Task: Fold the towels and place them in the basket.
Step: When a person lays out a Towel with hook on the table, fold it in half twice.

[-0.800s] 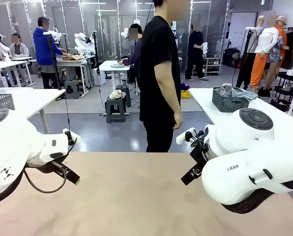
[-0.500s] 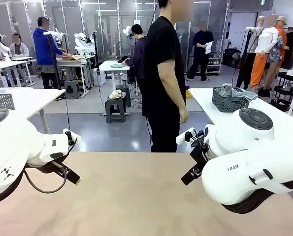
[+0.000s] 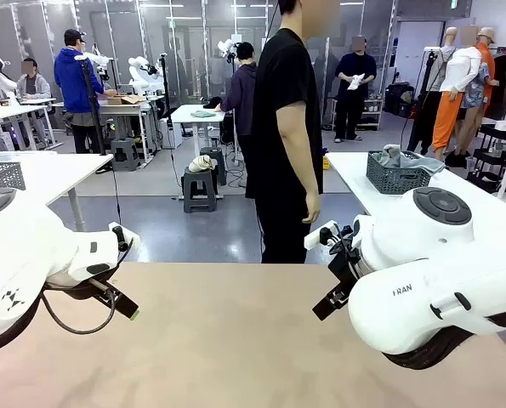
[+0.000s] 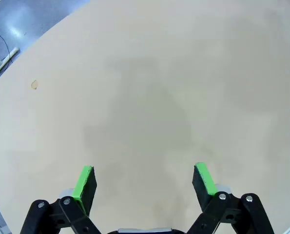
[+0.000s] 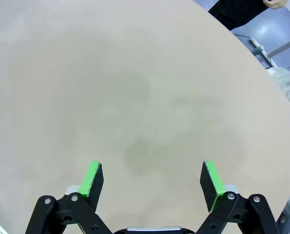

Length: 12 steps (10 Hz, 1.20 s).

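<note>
We had the broad tan table in front of us, its top bare beneath both wrists. The person in black stood side-on at its far edge, one hand hanging loose and holding nothing. Our left arm and right arm hung over the near corners, well apart from each other. The basket sat on a white side table beyond our right arm, well apart from both grippers, and the towels lay heaped in it, seemingly unfolded. We judged the task not yet begun: the step in hand was to wait for a towel to reach our table. To do that well, we thought it best to leave the middle free for the person to lay cloth flat, and to go for two neighbouring corners only once a towel lay spread. The left gripper stood wide apart over bare tabletop, gripping nothing, and the right gripper likewise stood wide and empty. Their green pads faced each other squarely, which suited a pinch on a thin hem
</note>
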### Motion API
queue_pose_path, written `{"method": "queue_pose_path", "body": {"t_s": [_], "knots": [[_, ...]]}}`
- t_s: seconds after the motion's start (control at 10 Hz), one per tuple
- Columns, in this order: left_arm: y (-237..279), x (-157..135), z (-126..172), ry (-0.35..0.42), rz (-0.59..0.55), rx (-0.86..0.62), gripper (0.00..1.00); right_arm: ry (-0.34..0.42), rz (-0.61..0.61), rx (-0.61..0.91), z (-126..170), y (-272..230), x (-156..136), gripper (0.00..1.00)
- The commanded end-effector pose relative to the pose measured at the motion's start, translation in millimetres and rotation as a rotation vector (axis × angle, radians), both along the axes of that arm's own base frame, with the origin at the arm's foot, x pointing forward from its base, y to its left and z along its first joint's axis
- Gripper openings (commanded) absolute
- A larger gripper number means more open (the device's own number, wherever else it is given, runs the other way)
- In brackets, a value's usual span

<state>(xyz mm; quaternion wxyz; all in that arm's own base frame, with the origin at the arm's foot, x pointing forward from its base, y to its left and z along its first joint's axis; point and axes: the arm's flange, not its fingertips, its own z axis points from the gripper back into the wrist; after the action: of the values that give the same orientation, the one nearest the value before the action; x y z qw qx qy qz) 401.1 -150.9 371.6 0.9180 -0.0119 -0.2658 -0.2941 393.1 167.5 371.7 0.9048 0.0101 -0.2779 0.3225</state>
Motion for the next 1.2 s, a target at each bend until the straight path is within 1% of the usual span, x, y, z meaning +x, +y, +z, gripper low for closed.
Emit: {"method": "queue_pose_path", "body": {"t_s": [0.0,0.6,0.7,0.9,1.0,1.1], "knots": [[0.4,0.2,0.0,0.000,0.001,0.000,1.00,0.001,-0.002,0.002,0.0,-0.1,0.1,1.00],[0.0,0.0,0.0,0.000,0.000,0.000,1.00,0.000,0.000,0.000,0.0,0.0,0.0,1.00],[0.8,-2.6,5.6,0.000,-0.014,-0.001,1.00,0.010,0.011,0.005,2.9,-1.3,-1.8,1.00],[10.2,0.1,34.4,-0.015,-0.049,-0.022,1.00,0.000,0.030,0.015,23.5,-10.2,-5.7,1.00],[19.3,3.1,55.5,-0.026,-0.065,-0.033,1.00,-0.017,0.033,0.013,42.0,-16.5,-9.5,1.00],[30.4,6.0,82.0,-0.033,-0.090,-0.055,1.00,-0.036,0.037,0.015,67.0,-24.0,-14.7,1.00]]}}
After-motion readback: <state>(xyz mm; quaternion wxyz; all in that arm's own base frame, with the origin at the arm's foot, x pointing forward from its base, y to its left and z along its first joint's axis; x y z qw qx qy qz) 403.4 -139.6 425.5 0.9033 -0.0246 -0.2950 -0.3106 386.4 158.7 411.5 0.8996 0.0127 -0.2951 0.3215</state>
